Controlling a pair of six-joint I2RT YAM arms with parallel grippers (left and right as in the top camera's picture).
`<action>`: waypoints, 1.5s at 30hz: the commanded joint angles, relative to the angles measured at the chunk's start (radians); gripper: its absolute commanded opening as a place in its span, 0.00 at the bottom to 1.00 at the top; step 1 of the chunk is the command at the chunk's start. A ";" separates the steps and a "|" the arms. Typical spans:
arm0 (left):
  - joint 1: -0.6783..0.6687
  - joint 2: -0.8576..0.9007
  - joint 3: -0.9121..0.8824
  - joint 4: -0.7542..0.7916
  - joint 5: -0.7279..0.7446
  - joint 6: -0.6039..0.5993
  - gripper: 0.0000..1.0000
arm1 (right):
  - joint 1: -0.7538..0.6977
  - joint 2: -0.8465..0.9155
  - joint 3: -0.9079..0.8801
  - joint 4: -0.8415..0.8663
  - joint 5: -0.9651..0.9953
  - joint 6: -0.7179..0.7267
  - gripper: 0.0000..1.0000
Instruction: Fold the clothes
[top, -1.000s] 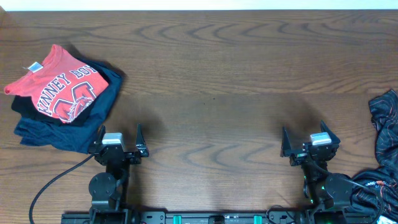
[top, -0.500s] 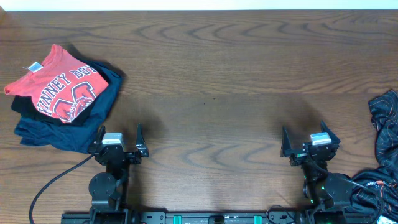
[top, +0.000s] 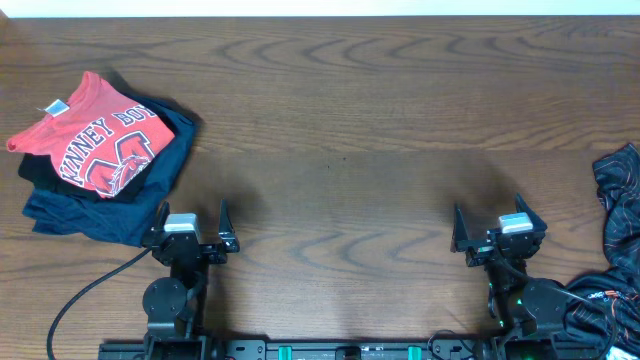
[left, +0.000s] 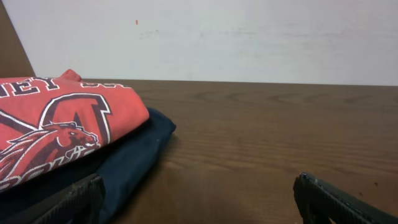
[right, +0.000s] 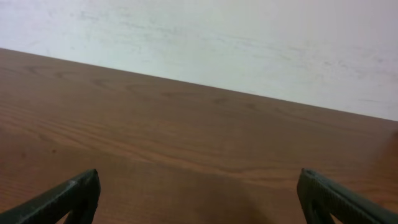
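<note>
Both grippers sit at the near edge of the table with nothing between their fingers. The left gripper (top: 192, 216) and the right gripper (top: 489, 215) each have their jaws spread wide and point toward the far side. It looks like a ready pose, judging by the arms tucked low over their bases. From the left gripper a black cable (top: 80, 295) loops off to the near left.

At the near right, the black jersey (top: 622, 195) lies crumpled in a heap. It runs along the right edge of the table (top: 340, 110) and is partly cut off by the frame. Orange lines and a bit of white show on it. It is just right of the right arm, so that arm seems best placed to drag it to the middle. It is unfolded, and the task is probably at its very start for this garment.

Farther back on the left, a red T-shirt (top: 95, 140) with white letters lies folded on top of a navy shirt (top: 150, 195). The stack is likely set aside there so the bare wood between the arms can serve as the folding area.

Beyond the far edge, the wrist views show only a white wall (right: 249, 37).
</note>
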 joint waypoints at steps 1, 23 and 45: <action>0.004 -0.007 -0.015 -0.041 -0.012 0.014 0.98 | -0.010 -0.005 -0.001 -0.004 -0.004 0.019 0.99; 0.004 0.007 0.010 -0.075 0.026 -0.071 0.98 | -0.009 -0.003 0.060 -0.089 0.102 0.102 0.99; 0.004 0.753 0.799 -0.640 0.121 -0.074 0.98 | -0.009 0.868 0.815 -0.609 0.122 0.138 0.99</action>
